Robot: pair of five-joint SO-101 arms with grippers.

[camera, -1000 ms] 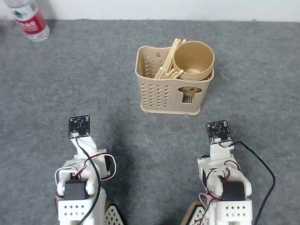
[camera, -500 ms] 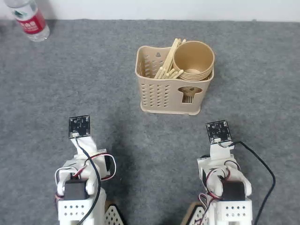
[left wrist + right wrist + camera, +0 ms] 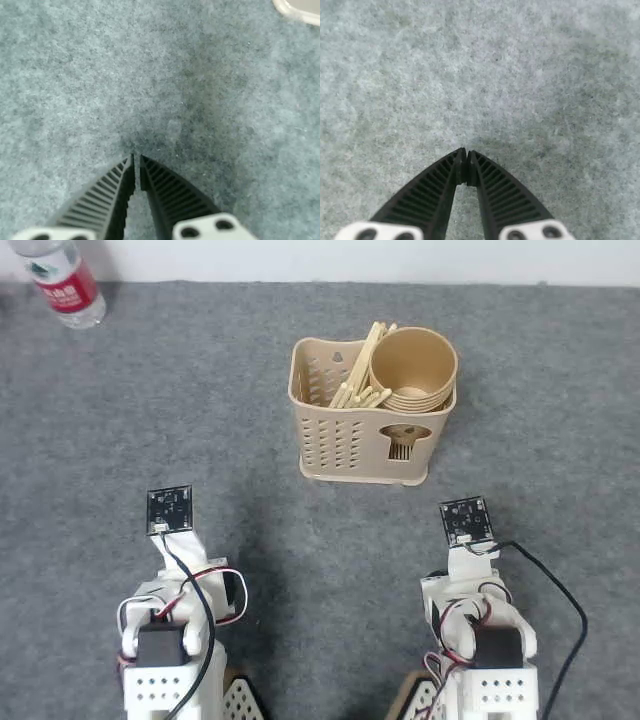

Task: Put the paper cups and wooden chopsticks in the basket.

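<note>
In the basket (image 3: 340, 445), cups (image 3: 412, 365) and chopsticks (image 3: 365, 360) are standing; left gripper (image 3: 136, 160) and right gripper (image 3: 466, 155) are pointing downward, jaws pressed together, empty.

i'd call this a robotics lab bench: a grey felt mat (image 3: 200, 400) lies under the basket (image 3: 345, 445). nearer me than the basket sit a left arm (image 3: 170, 625) and a right arm (image 3: 480, 630) with bare wiring. well off to its left a water bottle (image 3: 62, 280) stands by a white wall (image 3: 350, 258).
</note>
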